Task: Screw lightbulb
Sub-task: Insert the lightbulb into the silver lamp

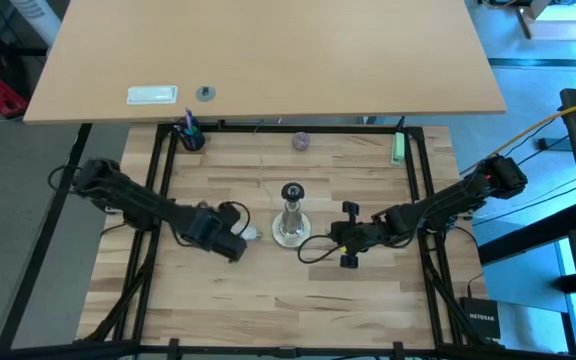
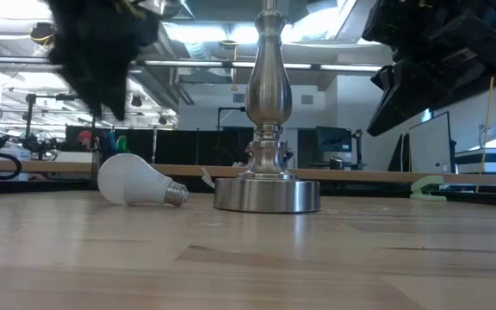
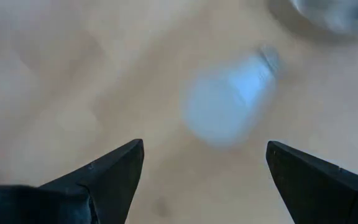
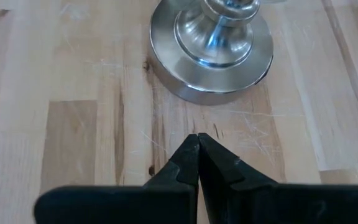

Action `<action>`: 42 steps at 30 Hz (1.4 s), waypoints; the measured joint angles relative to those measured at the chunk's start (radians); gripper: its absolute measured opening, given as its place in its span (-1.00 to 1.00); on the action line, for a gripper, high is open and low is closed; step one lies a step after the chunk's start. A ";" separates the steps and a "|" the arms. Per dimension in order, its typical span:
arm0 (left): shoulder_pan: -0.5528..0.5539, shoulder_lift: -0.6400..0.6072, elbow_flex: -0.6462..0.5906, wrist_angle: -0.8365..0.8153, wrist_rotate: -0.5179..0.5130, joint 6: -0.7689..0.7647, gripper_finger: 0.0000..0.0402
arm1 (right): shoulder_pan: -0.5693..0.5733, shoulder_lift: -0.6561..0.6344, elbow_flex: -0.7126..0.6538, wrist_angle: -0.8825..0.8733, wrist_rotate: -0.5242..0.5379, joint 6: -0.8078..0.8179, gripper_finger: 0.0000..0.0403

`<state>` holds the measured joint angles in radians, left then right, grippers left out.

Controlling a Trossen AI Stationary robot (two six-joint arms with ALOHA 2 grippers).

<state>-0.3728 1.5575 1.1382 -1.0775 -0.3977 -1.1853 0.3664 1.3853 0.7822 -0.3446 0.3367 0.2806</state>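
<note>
The small white frosted lightbulb (image 2: 134,180) lies on its side mid-table, just beside the silvery round-based lamp stand (image 2: 267,191), not yet picked up. The left gripper (image 3: 204,174) hovers above it, jaws spread. The right gripper (image 4: 197,158) waits near the stand, jaws pressed together. Grasping, lifting and screwing all remain.

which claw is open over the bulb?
The left claw, fingers spread wide above the lightbulb lying on its side. The right claw is shut, near the lamp stand.

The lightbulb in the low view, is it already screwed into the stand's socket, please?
No, the lightbulb lies on its side on the table, beside the stand rather than in its socket.
</note>
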 joint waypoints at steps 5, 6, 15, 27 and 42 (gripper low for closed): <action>-0.065 0.015 -0.050 0.063 0.139 -0.252 0.63 | 0.000 0.000 0.000 0.000 -0.015 0.000 -0.95; -0.073 0.025 -0.065 0.064 0.142 -0.280 0.63 | 0.000 0.000 0.000 0.000 -0.016 0.001 -0.95; -0.034 0.060 -0.200 0.164 0.009 -0.316 0.63 | 0.000 0.000 0.000 -0.001 -0.021 0.002 -0.95; 0.076 0.013 -0.199 0.159 -0.108 -0.200 0.63 | 0.000 0.000 0.000 -0.004 -0.042 0.003 -0.95; 0.103 0.119 -0.202 0.287 -0.271 -0.257 0.63 | 0.000 0.000 0.000 0.007 -0.042 0.000 -0.95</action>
<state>-0.2703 1.6766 0.9360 -0.7903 -0.6691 -1.4422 0.3664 1.3853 0.7822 -0.3378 0.2947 0.2810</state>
